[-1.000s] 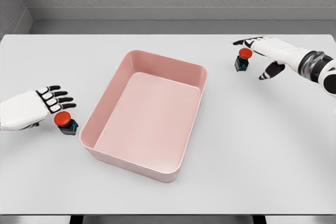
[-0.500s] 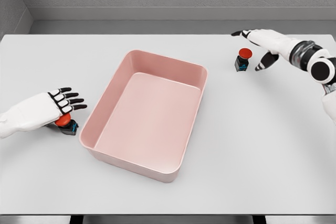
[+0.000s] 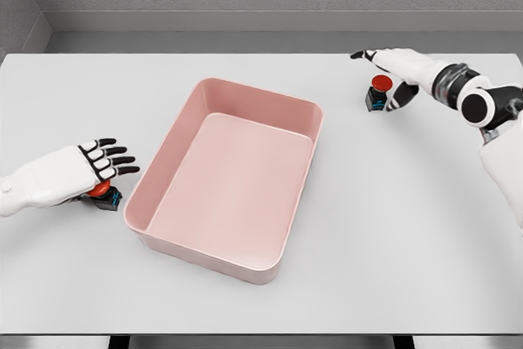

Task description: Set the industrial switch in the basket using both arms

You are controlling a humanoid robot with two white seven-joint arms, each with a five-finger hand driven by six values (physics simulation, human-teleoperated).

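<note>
A pink rectangular basket [image 3: 301, 171] sits in the middle of the white table. One industrial switch [image 3: 104, 194], red button on a dark base, stands left of the basket, half covered by my left hand [image 3: 105, 161], whose fingers are spread over it without gripping. A second switch [image 3: 378, 92] stands at the right rear. My right hand [image 3: 391, 76] arches over it, fingers stretched above and thumb low beside its base, not closed on it.
The table's front edge [image 3: 261, 334] runs along the bottom and a grey wall rises behind the far edge. Bare table surface [image 3: 409, 218] lies to the right of the basket.
The left hand slid right and forward over its switch, hiding most of the red button. The right hand shifted left and turned, so its palm now hangs over the right switch.
</note>
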